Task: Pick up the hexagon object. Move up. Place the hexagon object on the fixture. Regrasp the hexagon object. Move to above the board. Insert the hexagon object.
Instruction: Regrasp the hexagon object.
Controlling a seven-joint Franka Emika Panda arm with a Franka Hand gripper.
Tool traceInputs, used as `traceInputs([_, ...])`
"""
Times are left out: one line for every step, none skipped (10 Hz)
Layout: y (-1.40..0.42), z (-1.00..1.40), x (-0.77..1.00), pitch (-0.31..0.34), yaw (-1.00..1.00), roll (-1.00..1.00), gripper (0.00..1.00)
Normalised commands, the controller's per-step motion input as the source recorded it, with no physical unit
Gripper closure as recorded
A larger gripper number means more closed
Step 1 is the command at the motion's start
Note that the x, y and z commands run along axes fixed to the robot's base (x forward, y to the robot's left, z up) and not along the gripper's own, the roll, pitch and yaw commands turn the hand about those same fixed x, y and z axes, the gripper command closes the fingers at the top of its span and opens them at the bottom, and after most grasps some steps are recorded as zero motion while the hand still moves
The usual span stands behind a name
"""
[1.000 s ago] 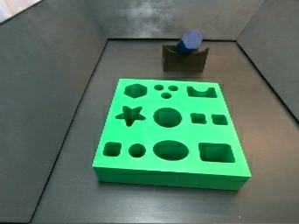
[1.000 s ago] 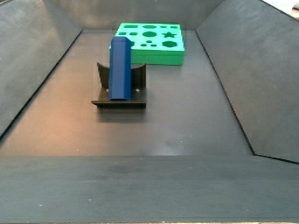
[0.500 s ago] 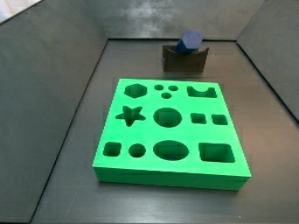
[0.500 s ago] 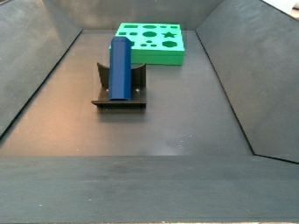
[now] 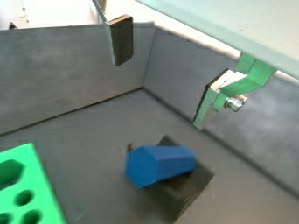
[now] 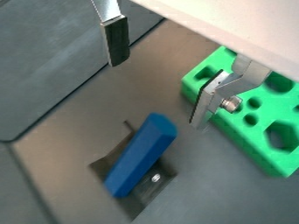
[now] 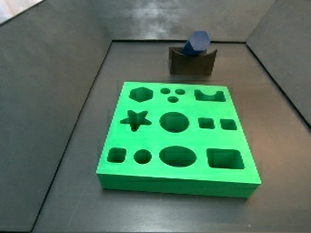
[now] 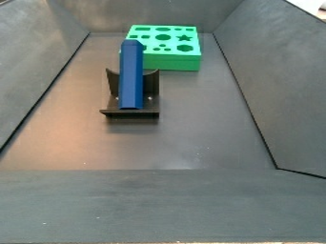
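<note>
The blue rod (image 8: 132, 71) leans in the notch of the fixture (image 8: 130, 105), one end propped up and the other low on the base plate, as both side views show. The gripper (image 6: 163, 74) hangs above it with fingers spread wide and nothing between them; it appears only in the wrist views, since neither side view catches the arm. Judged from this layout, placing on the fixture is done and the regrasp is the step in hand.

The next move calls for bringing the open fingers down around the rod so that the pads close on two opposite flat faces, not on edges, and far enough from the lower end to leave it free for insertion.

Materials and shapes: the rod (image 6: 139, 154) is a smooth, matte blue prism, its six-sided end face clear in a wrist view (image 5: 158, 164). The fixture (image 7: 192, 60) is a dark, dull block with a notched top. The fingers (image 6: 114, 39) are flat silver plates with dark pads. The board (image 7: 177, 135) is a bright green slab lying flat on the dark grey floor, well apart from the fixture, pierced with a hexagon, a star, circles, squares and an oval. The hexagonal hole (image 7: 142, 92) sits at the farther corner of the edge facing the fixture.
</note>
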Motion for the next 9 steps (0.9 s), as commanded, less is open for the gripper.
traceInputs([-0.02, 0.00, 0.02, -0.001, 0.02, 1.00, 0.00])
traceInputs([-0.03, 0.00, 0.04, 0.012, 0.03, 1.00, 0.00])
traceInputs([-0.03, 0.00, 0.05, 0.027, 0.03, 1.00, 0.00])
traceInputs([-0.03, -0.01, 0.06, 0.046, 0.03, 1.00, 0.00])
traceInputs([-0.03, 0.00, 0.07, 0.069, 0.04, 1.00, 0.00])
traceInputs([-0.04, 0.00, 0.08, 0.112, 0.06, 1.00, 0.00])
traceInputs([-0.05, 0.00, 0.09, 0.154, 0.08, 1.00, 0.00])
traceInputs([-0.05, -0.01, 0.10, 0.165, 0.10, 0.81, 0.00])
traceInputs([-0.05, -0.01, 0.10, 0.165, 0.12, 0.62, 0.00])
